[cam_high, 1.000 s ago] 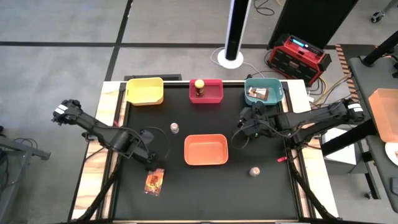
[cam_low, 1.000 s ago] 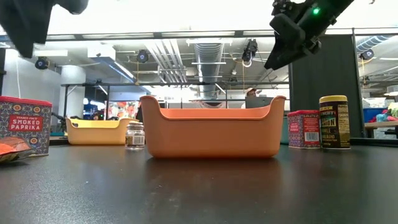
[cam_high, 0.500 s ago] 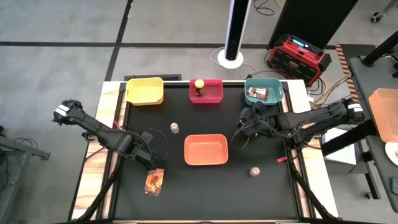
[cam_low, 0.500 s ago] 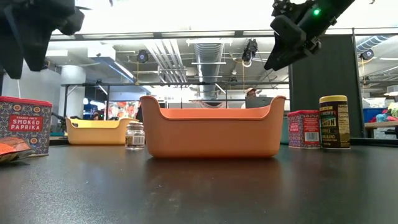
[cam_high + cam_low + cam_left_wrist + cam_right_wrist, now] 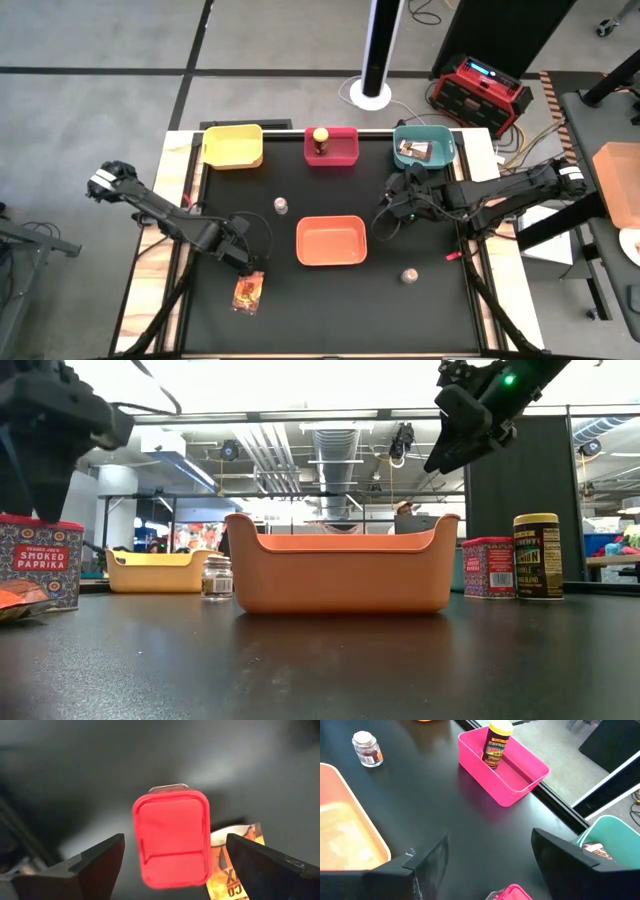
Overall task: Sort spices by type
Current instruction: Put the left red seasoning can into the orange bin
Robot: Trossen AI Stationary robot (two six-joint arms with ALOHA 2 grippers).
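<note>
A: From above? Left end effector (image 5: 243, 258) near-left on the table (image 5: 330, 300), over a red tub beside a packet (image 5: 247, 292).

B: Low view: "Smoked Paprika" tub (image 5: 38, 561) standing far left.

A: Left wrist: fingers (image 5: 100, 862) spread wide, straddling the tub (image 5: 171, 837), probably lining up a grasp.

B: Right end effector (image 5: 485, 857) waiting open by the teal tray (image 5: 520, 782).

An orange tray (image 5: 331, 241) sits between the two claws. Beyond them along the far edge stand a yellow tray (image 5: 233, 146), a red tray (image 5: 343, 150) and a teal tray (image 5: 438, 151).
</note>
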